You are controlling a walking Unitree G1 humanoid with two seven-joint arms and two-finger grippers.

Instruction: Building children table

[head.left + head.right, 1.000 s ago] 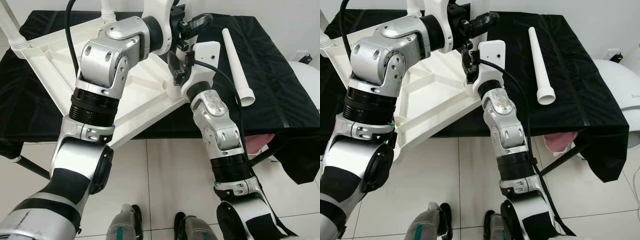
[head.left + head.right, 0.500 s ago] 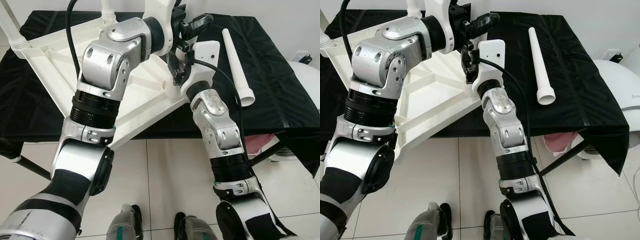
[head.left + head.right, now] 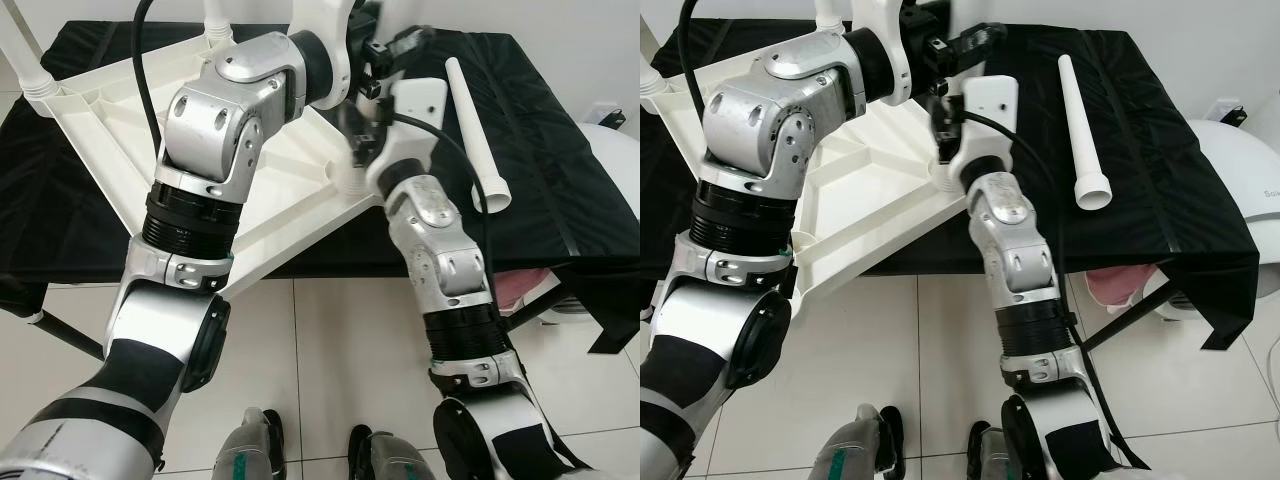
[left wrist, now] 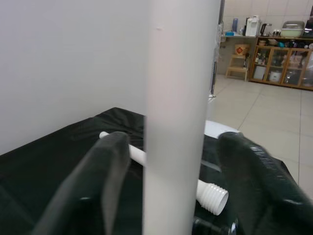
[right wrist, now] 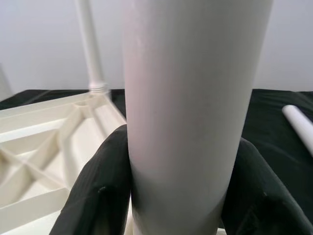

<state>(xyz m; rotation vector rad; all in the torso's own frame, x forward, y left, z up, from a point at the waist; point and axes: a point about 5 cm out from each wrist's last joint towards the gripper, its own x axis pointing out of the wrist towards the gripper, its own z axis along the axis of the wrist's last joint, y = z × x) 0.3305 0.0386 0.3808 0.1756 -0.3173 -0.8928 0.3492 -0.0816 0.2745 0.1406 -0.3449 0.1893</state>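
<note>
left gripper [image 4: 168, 186] open around, right gripper [image 5: 176, 188] clamped on the upright table leg [image 5: 195, 98] at upturned tabletop [image 3: 100, 130] corner; next: prob twist it home.

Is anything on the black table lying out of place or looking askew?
The white tabletop lies upside down, one corner hanging past the black table edge. One loose leg lies apart on the cloth, not yet fitted. Both fit a half-built table; nothing looks broken.

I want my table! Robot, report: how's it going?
Left gripper open around and right gripper clamped on upright leg at tabletop corner. Spare leg lies beside. Nothing in the way.
</note>
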